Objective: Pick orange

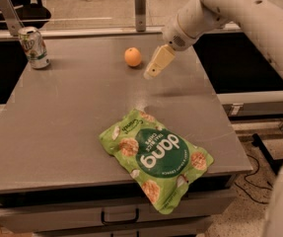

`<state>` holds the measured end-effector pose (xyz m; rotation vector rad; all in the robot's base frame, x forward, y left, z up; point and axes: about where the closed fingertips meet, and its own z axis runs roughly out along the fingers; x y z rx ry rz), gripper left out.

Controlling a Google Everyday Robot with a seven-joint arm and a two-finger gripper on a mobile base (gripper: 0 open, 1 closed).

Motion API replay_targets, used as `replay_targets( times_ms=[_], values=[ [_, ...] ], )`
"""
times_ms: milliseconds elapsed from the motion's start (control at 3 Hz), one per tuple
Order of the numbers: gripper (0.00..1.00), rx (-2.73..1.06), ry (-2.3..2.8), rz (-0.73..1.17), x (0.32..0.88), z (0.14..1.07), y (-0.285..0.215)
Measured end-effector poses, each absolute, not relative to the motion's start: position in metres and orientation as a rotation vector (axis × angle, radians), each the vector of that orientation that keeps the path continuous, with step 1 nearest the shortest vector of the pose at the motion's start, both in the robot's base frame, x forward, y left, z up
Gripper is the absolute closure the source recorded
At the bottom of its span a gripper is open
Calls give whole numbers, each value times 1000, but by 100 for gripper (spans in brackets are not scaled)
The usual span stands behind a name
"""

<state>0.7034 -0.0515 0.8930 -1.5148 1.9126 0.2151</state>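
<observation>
The orange (pixel 132 57) is a small round fruit resting on the grey table (pixel 72 112), toward the far middle. My gripper (pixel 153 69) hangs from the white arm that comes in from the upper right. It hovers just right of the orange, a little nearer the camera, and does not touch it. Nothing shows in the gripper.
A green snack bag (pixel 157 156) lies at the table's near right, partly over the front edge. A soda can (pixel 34 47) stands at the far left corner. A metal post (pixel 140 1) rises behind the table. Drawers sit below the front edge.
</observation>
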Motion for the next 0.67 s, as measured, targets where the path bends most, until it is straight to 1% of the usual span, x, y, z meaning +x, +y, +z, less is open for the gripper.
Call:
replay_targets(
  times_ms=[333, 667],
  values=[
    [0, -1436, 1882, 308, 742, 875, -33],
    [0, -1391, 1853, 391, 763, 863, -12]
  ],
)
